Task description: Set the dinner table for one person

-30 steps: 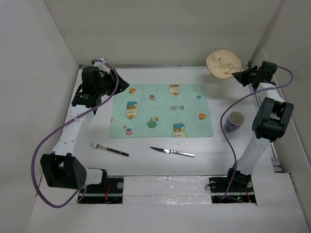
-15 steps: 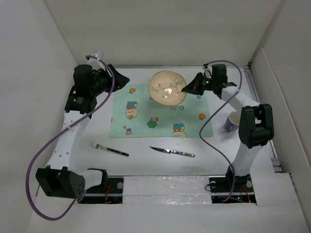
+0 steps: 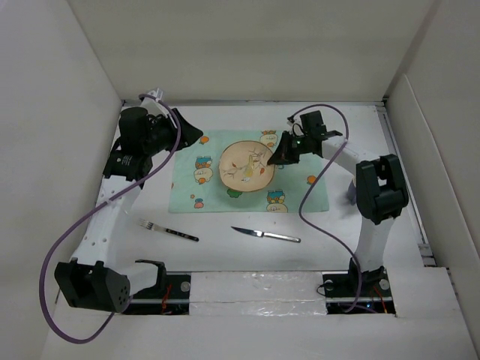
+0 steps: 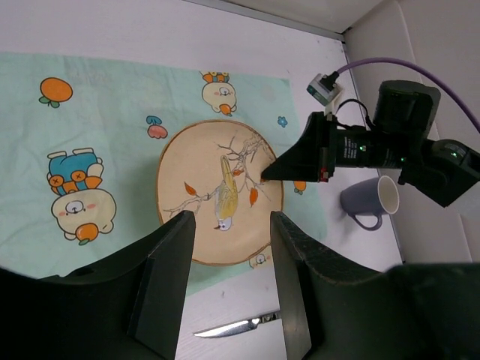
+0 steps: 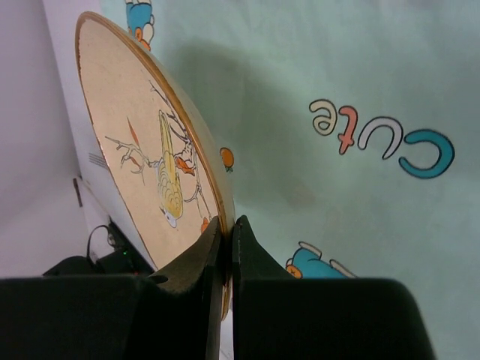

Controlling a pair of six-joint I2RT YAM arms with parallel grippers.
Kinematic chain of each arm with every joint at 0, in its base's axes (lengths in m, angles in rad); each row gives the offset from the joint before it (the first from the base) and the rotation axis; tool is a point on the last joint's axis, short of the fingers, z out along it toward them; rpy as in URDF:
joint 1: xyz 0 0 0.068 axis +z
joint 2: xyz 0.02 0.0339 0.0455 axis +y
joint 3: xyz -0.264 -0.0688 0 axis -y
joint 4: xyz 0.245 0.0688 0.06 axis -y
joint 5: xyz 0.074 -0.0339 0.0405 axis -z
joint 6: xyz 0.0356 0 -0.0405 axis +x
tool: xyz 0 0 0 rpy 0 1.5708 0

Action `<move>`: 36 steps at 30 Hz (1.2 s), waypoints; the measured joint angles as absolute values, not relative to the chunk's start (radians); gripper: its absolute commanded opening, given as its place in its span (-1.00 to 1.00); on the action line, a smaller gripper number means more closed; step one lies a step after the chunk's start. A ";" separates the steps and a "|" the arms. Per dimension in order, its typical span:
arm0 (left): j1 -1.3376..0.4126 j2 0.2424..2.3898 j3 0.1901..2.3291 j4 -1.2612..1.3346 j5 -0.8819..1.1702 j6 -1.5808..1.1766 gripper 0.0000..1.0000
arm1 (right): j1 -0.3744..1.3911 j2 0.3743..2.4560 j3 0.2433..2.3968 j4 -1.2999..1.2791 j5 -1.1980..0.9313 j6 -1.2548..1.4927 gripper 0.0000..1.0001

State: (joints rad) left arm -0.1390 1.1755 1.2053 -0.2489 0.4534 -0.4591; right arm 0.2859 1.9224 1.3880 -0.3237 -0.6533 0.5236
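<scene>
White matte dinner table [image 3: 217,259] boxed in by white walls; it fills the floor of the enclosure from the arm bases to the back wall.

Nearest the bases: fork [image 3: 168,230] and knife [image 3: 265,235] lie flat on bare tabletop, just short of the placemat [image 3: 300,196]. Neither is placed yet.

Mid-table: plate [image 3: 246,166] is over the middle of the placemat. The right gripper [image 5: 227,225] is clamped on its rim, with the plate tilted. Cannot tell whether the low edge touches the cloth.

Left gripper [image 4: 231,219] has its jaws apart and holds nothing, hovering off the placemat's far-left corner.

Risks, judged:
- The grip is a thin pinch at one rim point, so the plate could swing or slip out.
- Letting go while tilted would let it drop, clatter or skid, and rumple the cloth.
- The right arm's cable loops low over the placemat's right side and may drag it.
- The cup [image 4: 367,202] stands close beside the right arm, and pulling back could tip it.
</scene>
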 measured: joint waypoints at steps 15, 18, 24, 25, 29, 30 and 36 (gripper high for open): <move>-0.149 1.163 1.137 -0.251 0.437 -0.448 -0.17 | 0.290 2.150 1.554 -0.392 -0.620 0.474 -0.74; -0.149 1.163 1.130 -0.251 0.436 -0.447 -0.17 | 0.294 2.156 1.565 -0.402 -0.616 0.469 -0.28; -0.149 1.162 1.107 -0.250 0.436 -0.447 -0.17 | 0.296 2.156 1.586 -0.470 -0.562 0.434 0.01; -0.149 1.162 1.105 -0.250 0.436 -0.447 -0.17 | 0.296 2.155 1.596 -0.500 -0.533 0.419 0.02; -0.149 1.162 1.104 -0.250 0.438 -0.447 -0.18 | 0.294 2.107 1.615 -0.545 -0.474 0.397 -0.26; -0.149 1.162 1.103 -0.250 0.439 -0.447 -0.20 | 0.289 2.078 1.615 -0.566 -0.452 0.388 -0.51; -0.149 1.152 1.050 -0.238 0.438 -0.450 -1.00 | 0.216 1.704 1.517 -0.591 -0.263 0.382 -1.00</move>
State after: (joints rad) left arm -0.1493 1.1522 1.0500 -0.2382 0.4377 -0.4500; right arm 0.2157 1.7039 1.5166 -0.5915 -0.2634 0.3817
